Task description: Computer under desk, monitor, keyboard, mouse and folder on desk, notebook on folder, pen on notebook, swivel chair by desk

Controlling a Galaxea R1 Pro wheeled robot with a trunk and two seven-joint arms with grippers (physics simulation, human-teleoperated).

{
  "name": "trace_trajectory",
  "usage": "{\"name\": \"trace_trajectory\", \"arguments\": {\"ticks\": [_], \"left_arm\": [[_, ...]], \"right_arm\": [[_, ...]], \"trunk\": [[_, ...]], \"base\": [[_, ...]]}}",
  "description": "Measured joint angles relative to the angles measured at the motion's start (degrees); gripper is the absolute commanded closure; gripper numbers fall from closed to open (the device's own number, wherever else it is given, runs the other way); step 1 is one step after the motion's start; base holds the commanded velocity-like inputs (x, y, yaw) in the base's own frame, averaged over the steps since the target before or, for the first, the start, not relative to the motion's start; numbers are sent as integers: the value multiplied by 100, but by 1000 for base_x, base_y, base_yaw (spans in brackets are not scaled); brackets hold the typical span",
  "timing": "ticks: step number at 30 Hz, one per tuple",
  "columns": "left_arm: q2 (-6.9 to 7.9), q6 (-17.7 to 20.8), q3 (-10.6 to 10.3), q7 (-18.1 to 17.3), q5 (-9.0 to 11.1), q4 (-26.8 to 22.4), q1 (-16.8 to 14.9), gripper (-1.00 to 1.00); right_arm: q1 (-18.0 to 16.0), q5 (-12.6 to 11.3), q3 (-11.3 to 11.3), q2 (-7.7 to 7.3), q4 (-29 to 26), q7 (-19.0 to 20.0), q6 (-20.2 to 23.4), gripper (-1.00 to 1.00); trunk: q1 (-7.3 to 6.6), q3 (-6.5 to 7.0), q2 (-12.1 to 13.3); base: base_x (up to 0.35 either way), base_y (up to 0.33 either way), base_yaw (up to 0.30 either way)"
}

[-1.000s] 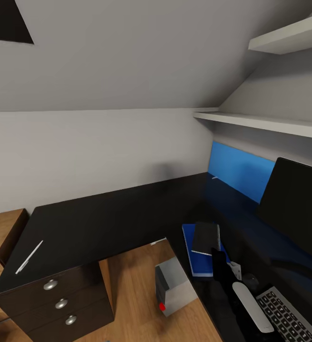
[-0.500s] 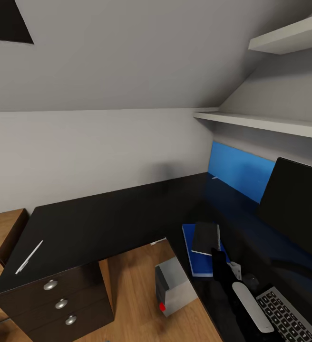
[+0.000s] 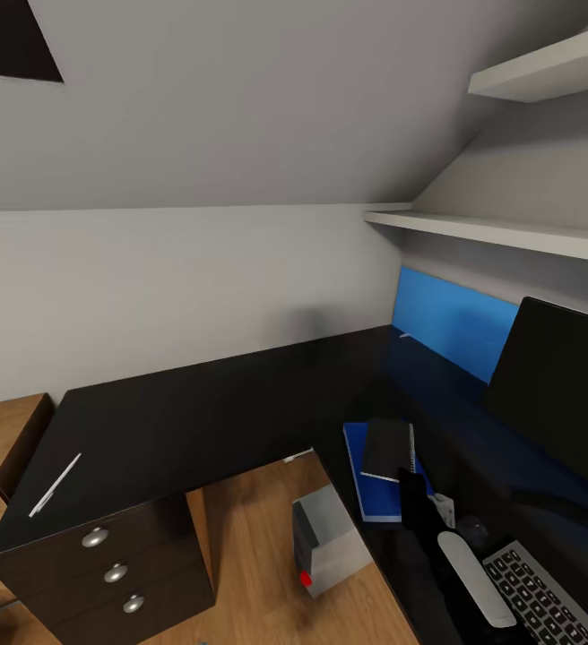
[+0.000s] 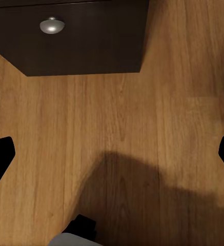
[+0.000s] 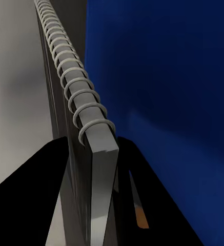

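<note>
A dark spiral notebook point(image 3: 387, 447) lies over the blue folder point(image 3: 371, 498) on the black desk point(image 3: 204, 412); whether they touch I cannot tell. My right gripper point(image 3: 410, 484) is shut on the notebook's near edge. In the right wrist view the notebook point(image 5: 94, 148) sits edge-on between the black fingers point(image 5: 37, 197), with the folder point(image 5: 163, 77) behind it. A white pen point(image 3: 55, 485) rests at the desk's far left end. The monitor point(image 3: 558, 390) and keyboard point(image 3: 538, 596) stand at the right. The grey computer point(image 3: 328, 538) sits on the floor by the desk. My left gripper point(image 4: 112, 159) hangs open over the wood floor.
A drawer unit point(image 3: 106, 564) with round knobs point(image 4: 52, 24) stands under the desk's left end. Two wall shelves point(image 3: 500, 231) run above the monitor. A blue panel point(image 3: 455, 321) backs the desk. The sloped ceiling comes down low behind the desk.
</note>
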Motion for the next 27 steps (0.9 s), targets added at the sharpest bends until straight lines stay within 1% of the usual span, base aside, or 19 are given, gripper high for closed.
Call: {"name": "trace_trajectory", "arguments": {"ticks": [5,6,13,27], "left_arm": [[0,0,0,0,0,0,0,-100],[0,0,0,0,0,0,0,-100],[0,0,0,0,0,0,0,-100],[0,0,0,0,0,0,0,-100]], "right_arm": [[0,2,0,-1,-4,-4,0,100],[0,2,0,-2,-4,-4,0,-100],[0,10,0,-5,-18,-127,2,-100],[0,11,0,-9,-22,-130,2,-100]], "trunk": [[0,0,0],[0,0,0],[0,0,0],[0,0,0]], "base": [[0,0,0],[0,0,0],[0,0,0],[0,0,0]]}}
